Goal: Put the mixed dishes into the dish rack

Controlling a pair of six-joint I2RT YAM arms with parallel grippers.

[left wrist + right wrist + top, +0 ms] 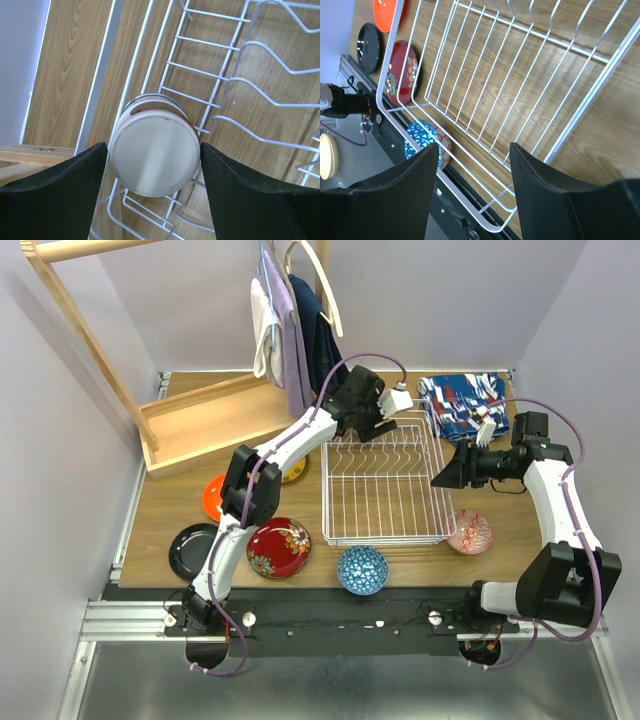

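The white wire dish rack (385, 485) sits mid-table. My left gripper (372, 425) is at its far-left corner, closing on a grey-beige cup (154, 152) that is upside down with its base towards the camera, over the rack's corner wires (150, 210). My right gripper (445, 472) is open and empty above the rack's right side (520, 75). Left of the rack lie an orange plate (212, 495), a yellow-patterned plate (293, 472), a black plate (190, 548) and a red floral plate (278, 547). A blue bowl (362, 570) sits in front of the rack and a pink bowl (469, 532) at its near right.
A wooden frame (190, 420) stands at the far left with clothes on hangers (295, 330) above it. A blue-red patterned cloth (465, 405) lies behind the rack on the right. The table's near edge is a black rail (330, 605).
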